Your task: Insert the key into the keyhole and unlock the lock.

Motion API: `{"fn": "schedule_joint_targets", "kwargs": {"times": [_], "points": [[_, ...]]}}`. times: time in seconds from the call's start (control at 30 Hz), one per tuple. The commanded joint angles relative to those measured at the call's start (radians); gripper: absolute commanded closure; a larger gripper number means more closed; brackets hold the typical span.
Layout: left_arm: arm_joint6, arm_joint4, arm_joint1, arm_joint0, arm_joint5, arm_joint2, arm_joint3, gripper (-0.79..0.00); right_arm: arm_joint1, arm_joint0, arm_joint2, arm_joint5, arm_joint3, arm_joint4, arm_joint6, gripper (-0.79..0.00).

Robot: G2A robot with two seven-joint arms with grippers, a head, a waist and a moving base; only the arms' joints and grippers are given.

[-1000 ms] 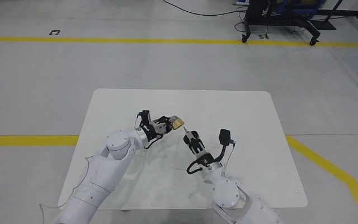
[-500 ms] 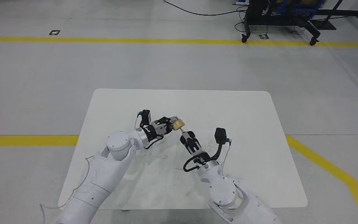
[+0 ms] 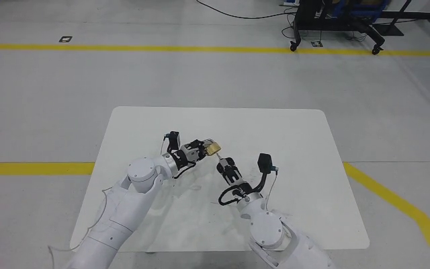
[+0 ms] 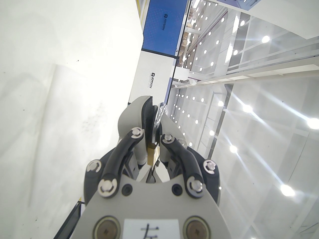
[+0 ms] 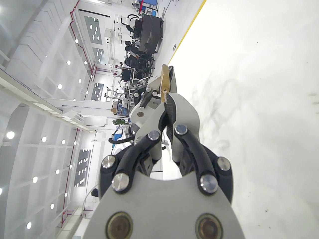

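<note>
Lock (image 3: 212,146) between left jaws, key (image 3: 220,157) beside

I get a bright, even picture from above. The light falls flat from overhead, so the white table (image 3: 295,134) and the pale floor (image 3: 101,81) show hardly any shading. From the left wrist, the ceiling lamps (image 4: 286,190) burn out into long star-shaped streaks, and the table washes almost to plain white. The lock (image 4: 158,116) throws back a small glint. From the right wrist the table glares as well. The wide lens bows the yellow line (image 5: 197,13) and bends the far hall towards the edges.
</note>
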State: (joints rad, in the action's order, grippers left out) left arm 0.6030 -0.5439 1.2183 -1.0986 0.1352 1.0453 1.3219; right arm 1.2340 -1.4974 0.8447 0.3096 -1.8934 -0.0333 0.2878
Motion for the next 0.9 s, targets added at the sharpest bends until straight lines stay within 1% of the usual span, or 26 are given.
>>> {"fn": "schedule_joint_targets", "kwargs": {"times": [0.0, 0.37, 0.57, 0.87], "points": [[0.002, 0.003, 0.001, 0.0, 0.002, 0.0, -0.001, 0.0, 0.003, 0.0, 0.002, 0.001, 0.001, 0.002, -0.002, 0.0], [0.008, 0.014, 0.005, 0.003, 0.006, -0.001, -0.003, 0.0, 0.021, 0.008, 0.009, 0.02, 0.015, 0.011, -0.016, 0.0], [0.012, 0.021, 0.007, 0.004, 0.006, -0.001, -0.006, 0.0, 0.034, 0.012, 0.01, 0.035, 0.025, 0.019, 0.01, 0.0], [0.029, 0.049, 0.009, 0.01, 0.003, -0.006, -0.011, 0.0, 0.051, 0.028, 0.013, 0.06, 0.044, 0.015, -0.009, 0.0]]}}
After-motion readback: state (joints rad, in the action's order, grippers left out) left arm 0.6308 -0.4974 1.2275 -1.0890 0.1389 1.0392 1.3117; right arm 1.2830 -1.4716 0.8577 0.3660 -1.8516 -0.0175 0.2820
